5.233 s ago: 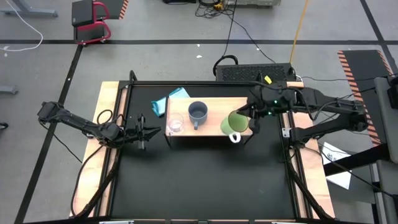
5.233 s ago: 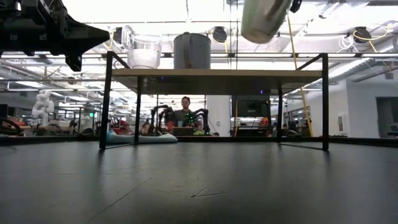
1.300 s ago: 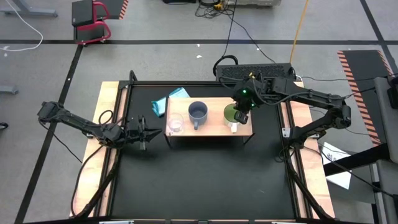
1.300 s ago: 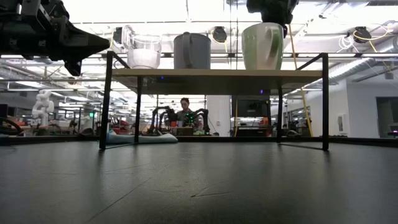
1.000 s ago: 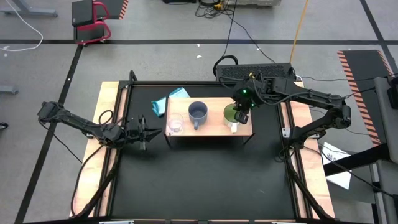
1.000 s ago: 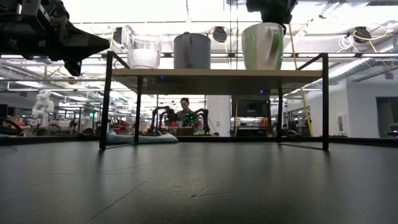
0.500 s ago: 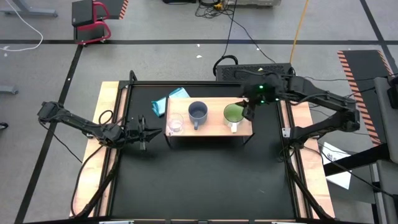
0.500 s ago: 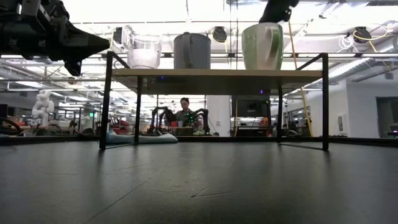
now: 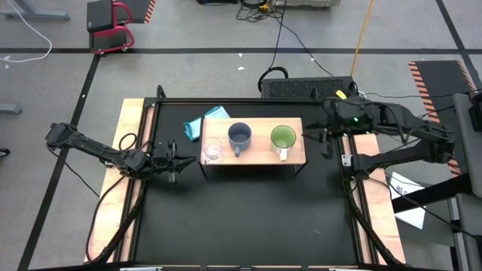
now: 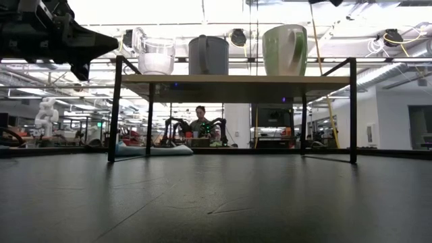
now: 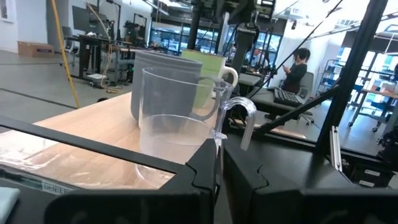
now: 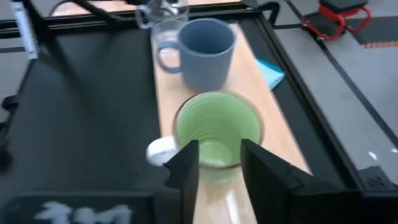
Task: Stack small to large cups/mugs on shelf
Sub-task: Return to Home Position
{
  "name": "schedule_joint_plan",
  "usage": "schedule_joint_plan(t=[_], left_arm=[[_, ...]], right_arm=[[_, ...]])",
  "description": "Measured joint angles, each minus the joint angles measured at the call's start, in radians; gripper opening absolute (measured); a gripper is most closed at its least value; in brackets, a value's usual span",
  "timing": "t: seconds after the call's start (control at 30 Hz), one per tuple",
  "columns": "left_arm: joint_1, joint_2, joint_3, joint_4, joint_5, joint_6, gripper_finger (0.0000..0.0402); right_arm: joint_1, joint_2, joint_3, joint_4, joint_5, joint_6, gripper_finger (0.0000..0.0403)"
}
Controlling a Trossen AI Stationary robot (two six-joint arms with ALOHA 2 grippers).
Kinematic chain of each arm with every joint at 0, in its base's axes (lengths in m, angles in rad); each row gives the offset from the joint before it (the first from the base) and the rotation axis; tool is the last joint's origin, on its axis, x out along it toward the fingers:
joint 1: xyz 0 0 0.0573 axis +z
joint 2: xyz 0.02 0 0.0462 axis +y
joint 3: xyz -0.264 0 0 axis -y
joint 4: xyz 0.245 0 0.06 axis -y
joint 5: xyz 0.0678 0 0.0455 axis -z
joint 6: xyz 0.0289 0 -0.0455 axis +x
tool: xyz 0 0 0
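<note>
Clear glass cup [image 9: 212,150], grey-blue mug [image 9: 239,136] and white-handled green mug [image 9: 283,138] are set along light wooden shelf [image 9: 260,153].
Right gripper [image 12: 219,149] is held spread; left gripper [image 11: 219,155] is pressed together.

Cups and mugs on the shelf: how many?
3, in a row on the shelf: clear glass cup at left, grey-blue mug in the middle, green mug at right. None appears hidden.

The shelf [image 9: 260,148] bears a row — glass cup [image 9: 212,150], grey-blue mug [image 9: 239,136], green mug [image 9: 283,138].
</note>
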Motion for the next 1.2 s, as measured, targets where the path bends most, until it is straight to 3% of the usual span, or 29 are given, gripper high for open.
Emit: schedule_joint_plan(t=[0.3,0.67,0.93,1.2], left_arm=[[-0.001,0.000,0.000,-0.043,0.152,0.126,0.0004],[-0.002,0.000,0.000,-0.099,0.203,0.160,0.0002],[-0.002,0.000,0.000,-0.113,0.224,0.165,0.0001],[-0.002,-0.001,0.000,-0.113,0.224,0.166,0.0001]], right_arm=[[0.073,-0.174,-0.209,0.059,0.000,0.054,0.0006],[0.154,-0.411,-0.537,0.402,-0.003,0.053,0.0001],[0.170,-0.476,-0.793,0.764,-0.003,0.036,0.0000],[0.190,-0.480,-0.861,0.820,-0.004,0.044,0.0000]])
